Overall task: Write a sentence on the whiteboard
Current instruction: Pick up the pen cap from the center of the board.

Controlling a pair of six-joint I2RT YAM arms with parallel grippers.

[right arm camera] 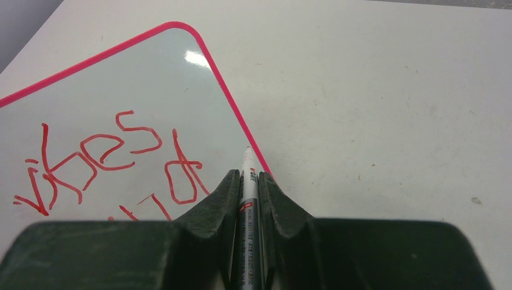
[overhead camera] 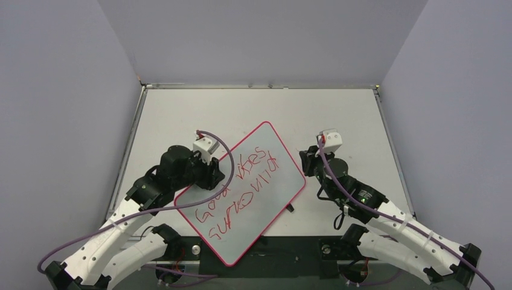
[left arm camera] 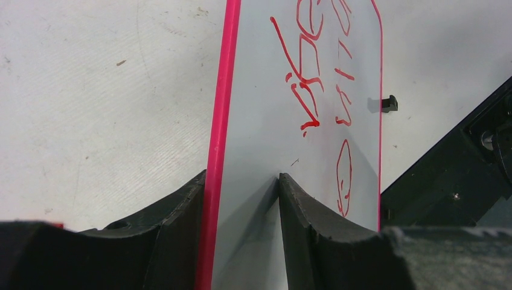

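The whiteboard (overhead camera: 268,158) is held skewed above the table, its near corner past the front edge. The sentence (overhead camera: 238,190) is in red, in two lines, "Good vibes" above a scrawl; parts of it also show in the left wrist view (left arm camera: 308,90) and the right wrist view (right arm camera: 102,163). My left gripper (overhead camera: 212,172) holds the board's left long edge: one finger sits outside the pink frame (left arm camera: 218,121) and the other rests on the white face (left arm camera: 253,121). My right gripper (right arm camera: 249,175) is shut on a grey-white marker (right arm camera: 248,199), whose tip is at the board's right pink edge.
A small black clip (left arm camera: 389,104) sticks out from the board's right long edge and also shows in the top view (overhead camera: 290,208). The grey table (overhead camera: 302,109) has raised rails at the back and sides. A black arm mount (left arm camera: 459,163) stands beside the board's near end.
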